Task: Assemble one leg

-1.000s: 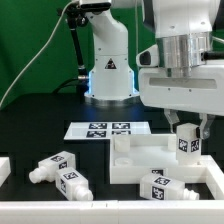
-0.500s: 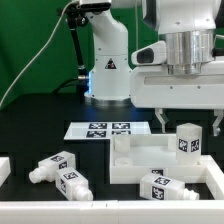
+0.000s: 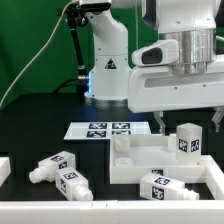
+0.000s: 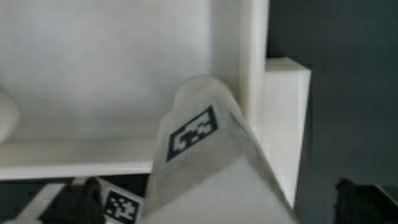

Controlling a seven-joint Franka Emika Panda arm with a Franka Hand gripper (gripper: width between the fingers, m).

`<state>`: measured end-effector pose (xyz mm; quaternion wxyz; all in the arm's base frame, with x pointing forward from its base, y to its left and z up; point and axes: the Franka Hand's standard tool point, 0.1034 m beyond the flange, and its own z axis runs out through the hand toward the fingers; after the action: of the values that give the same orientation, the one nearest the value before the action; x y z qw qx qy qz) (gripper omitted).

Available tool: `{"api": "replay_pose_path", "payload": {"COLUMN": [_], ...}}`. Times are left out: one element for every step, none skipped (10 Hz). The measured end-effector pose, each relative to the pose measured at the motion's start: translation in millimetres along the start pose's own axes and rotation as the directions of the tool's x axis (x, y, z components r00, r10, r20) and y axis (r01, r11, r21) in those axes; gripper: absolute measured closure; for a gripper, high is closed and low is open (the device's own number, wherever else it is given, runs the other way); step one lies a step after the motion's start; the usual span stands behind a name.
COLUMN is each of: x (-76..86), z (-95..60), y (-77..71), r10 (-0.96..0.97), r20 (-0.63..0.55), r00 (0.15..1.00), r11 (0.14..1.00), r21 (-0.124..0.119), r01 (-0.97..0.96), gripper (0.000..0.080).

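Leg [image 3: 186, 140] stands upright on the white block [image 3: 135, 158]; my gripper [image 3: 188, 118] hangs above, fingers apart, holding nothing.

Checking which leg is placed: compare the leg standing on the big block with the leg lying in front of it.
The standing leg is upright on the block; the lying leg is on its side. The standing one is directly below the raised gripper; the lying one is nearer the camera. Both are white tagged posts, neither held.
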<state>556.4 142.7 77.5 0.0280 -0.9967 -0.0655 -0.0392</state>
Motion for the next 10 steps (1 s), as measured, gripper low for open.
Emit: {"api": "replay_pose_path", "payload": {"x": [-1.2, -1.0, -0.7, -0.5, -0.3, -0.4, -0.4, -0.4, -0.5, -0.5], "z": [1.9, 1.9, 1.7, 1.5, 1.4, 1.6, 1.6, 1.6, 1.6, 1.7], "y": [1.8, 6.0, 7.4, 7.8, 8.3, 8.3, 8.2, 8.3, 8.3, 8.3], "r10": [-0.064, -0.101, -0.174, -0.213, -0.218, -0.215, -0.215, -0.215, -0.187, -0.188], "r20": [0.003, 0.004, 0.004, 0.005, 0.004, 0.005, 0.005, 0.004, 0.004, 0.004], "r00": [0.998, 0.995, 0.985, 0.977, 0.976, 0.977, 0.977, 0.977, 0.982, 0.982], "r11": [0.998, 0.995, 0.985, 0.977, 0.976, 0.977, 0.977, 0.977, 0.982, 0.982], "r21": [-0.001, -0.002, -0.008, -0.008, -0.008, -0.008, -0.008, -0.008, -0.008, -0.008], "r01": [0.064, 0.101, 0.174, 0.213, 0.218, 0.215, 0.215, 0.215, 0.187, 0.188], "gripper": [0.0151, 0.0151, 0.0151, 0.0151, 0.0163, 0.0337, 0.0337, 0.0518, 0.0517, 0.0517]}}
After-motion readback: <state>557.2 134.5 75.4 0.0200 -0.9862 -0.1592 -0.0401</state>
